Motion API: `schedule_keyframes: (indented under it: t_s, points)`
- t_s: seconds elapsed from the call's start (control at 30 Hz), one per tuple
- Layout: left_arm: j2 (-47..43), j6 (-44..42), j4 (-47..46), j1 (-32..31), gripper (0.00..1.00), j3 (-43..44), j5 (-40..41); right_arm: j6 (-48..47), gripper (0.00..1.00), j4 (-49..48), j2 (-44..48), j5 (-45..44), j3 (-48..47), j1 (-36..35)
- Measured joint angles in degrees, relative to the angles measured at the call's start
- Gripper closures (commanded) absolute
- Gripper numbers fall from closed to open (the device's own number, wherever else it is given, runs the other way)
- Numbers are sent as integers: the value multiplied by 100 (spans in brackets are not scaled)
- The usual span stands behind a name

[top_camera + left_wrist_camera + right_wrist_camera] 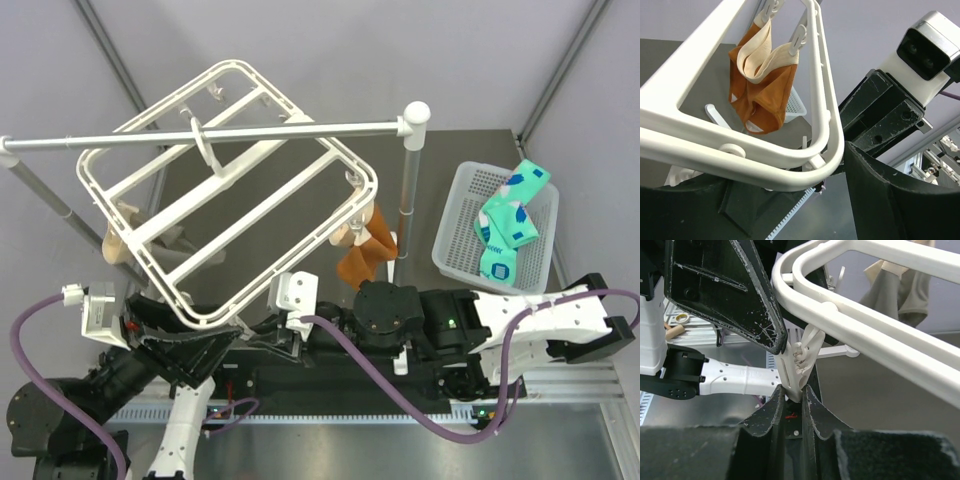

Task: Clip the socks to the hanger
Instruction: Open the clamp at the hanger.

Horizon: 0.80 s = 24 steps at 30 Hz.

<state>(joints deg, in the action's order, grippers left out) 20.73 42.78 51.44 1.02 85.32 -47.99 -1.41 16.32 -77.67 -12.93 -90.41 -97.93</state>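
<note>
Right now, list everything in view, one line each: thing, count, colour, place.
hanger: one, white, hung from the rail
rail: one, grey, overhead
orange sock: one, orange, clipped at the hanger's right corner
beige sock: one, beige, hanging at the hanger's left side
basket: one, white, far right
socks: two visible, teal with blue and white patches, in the basket
clip: one, white, below the hanger's near corner
left gripper: one, black, open around the hanger's near corner
right gripper: one, black, shut on the clip
</note>
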Motion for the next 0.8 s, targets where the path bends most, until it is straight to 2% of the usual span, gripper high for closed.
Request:
schedule_keyframes:
  t_s: [0.1,0.27,0.33,0.43,0.6,0.67,0.8]
  points:
    - [0,42,-26,4,35,-24,2,0,100,-7,-35,48,-2,22]
    - [0,79,-79,9,49,-39,-46,7,100,-39,-85,83,-2,63]
    - [0,83,-136,13,52,-57,-101,13,100,-44,-85,103,-2,101]
    - [0,81,-208,42,52,-105,-201,20,100,-44,-85,133,-2,140]
    - [0,68,-225,52,45,-142,-284,52,100,-46,-85,199,-2,192]
    - [0,63,-229,52,46,-146,-304,57,100,-50,-85,219,-2,219]
    - [0,63,-229,55,59,-146,-319,57,100,-90,-85,256,-2,262]
